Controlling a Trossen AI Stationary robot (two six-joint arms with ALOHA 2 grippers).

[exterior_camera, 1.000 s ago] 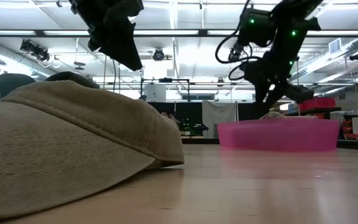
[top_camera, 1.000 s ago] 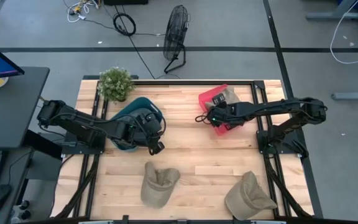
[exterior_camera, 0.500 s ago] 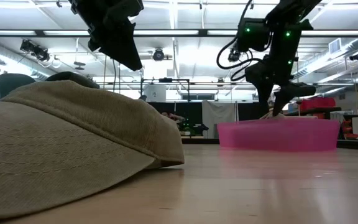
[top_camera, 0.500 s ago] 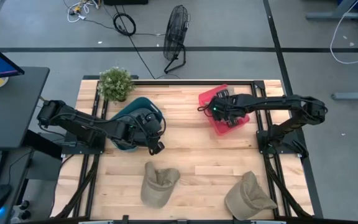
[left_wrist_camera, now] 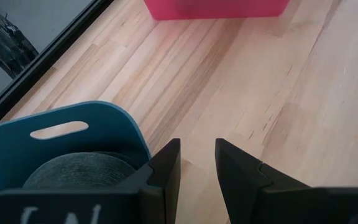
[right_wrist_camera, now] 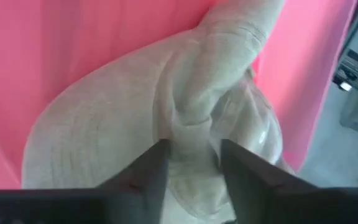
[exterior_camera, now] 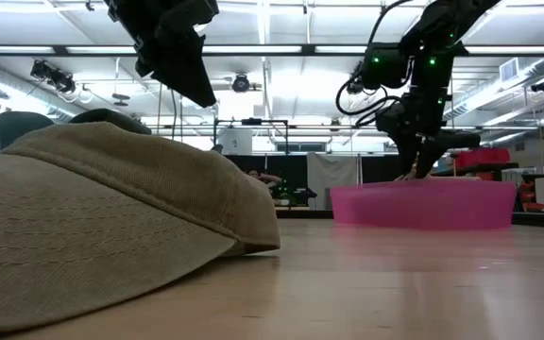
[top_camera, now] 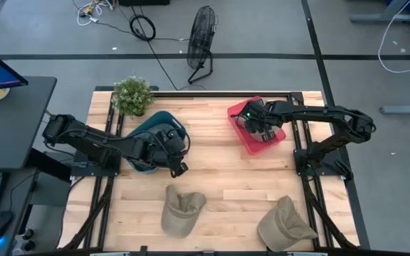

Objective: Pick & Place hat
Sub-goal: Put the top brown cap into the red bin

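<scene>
Right fingers (right_wrist_camera: 151, 171): you are closing them on a fold of the tan hat (right_wrist_camera: 166, 118).
Hat: it is inside the pink bin (top_camera: 258, 139); whether it touches the floor of the bin is hard to say.
Right gripper (top_camera: 258, 122): over the bin, at the table's (top_camera: 219, 178) far right.
Left gripper (left_wrist_camera: 197, 168): fingers a little apart, holding nothing, beside the blue bin (top_camera: 151, 124).
Spare hats: your two others (top_camera: 182, 208) (top_camera: 285, 222) lie at the near edge.
Plant (top_camera: 132, 94): far left corner.
</scene>
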